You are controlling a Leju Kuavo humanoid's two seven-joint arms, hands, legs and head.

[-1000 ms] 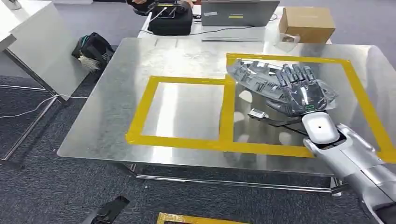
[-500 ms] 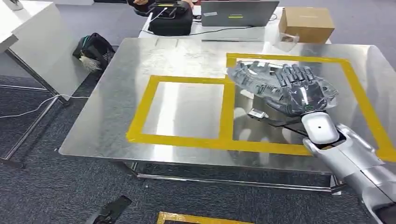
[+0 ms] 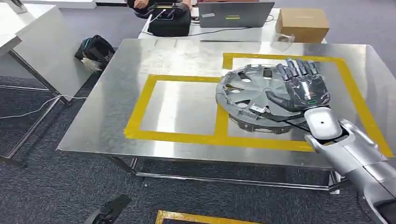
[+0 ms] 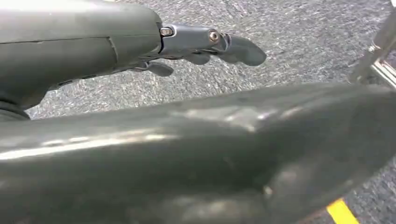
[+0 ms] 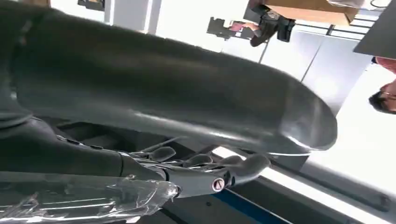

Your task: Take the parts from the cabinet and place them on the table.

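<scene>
Start on your left: the left hand (image 4: 205,44) hangs low over grey carpet, its fingers (image 4: 240,49) loosely curled with nothing between them, so read it as open and empty. In the head view you catch a dark sliver of it at the bottom edge, left of a strip of yellow floor tape (image 3: 196,218).

Move across to the steel table (image 3: 116,121). You have two yellow tape frames on it: the left frame (image 3: 140,112) encloses only bare metal, and the right frame (image 3: 355,93) is the larger one. The silver wheel cover (image 3: 250,95) lies on the table, straddling the strip of tape the two frames share, most of it inside the right frame. It looks a touch tilted, though the shine makes that hard for you to judge.

Now your right arm: it reaches up from the lower right, and the right hand (image 3: 303,88) sits over the cover's right side, palm down, fingers stretched forward and spread. Whether it actually grips the rim you cannot tell from above; the right wrist view shows fingers (image 5: 243,168) slightly bent beside crinkled clear plastic film (image 5: 93,198), with nothing plainly pinched.

Behind the table you see a black bag (image 3: 170,21), a laptop (image 3: 236,14) and a cardboard box (image 3: 301,23).
</scene>
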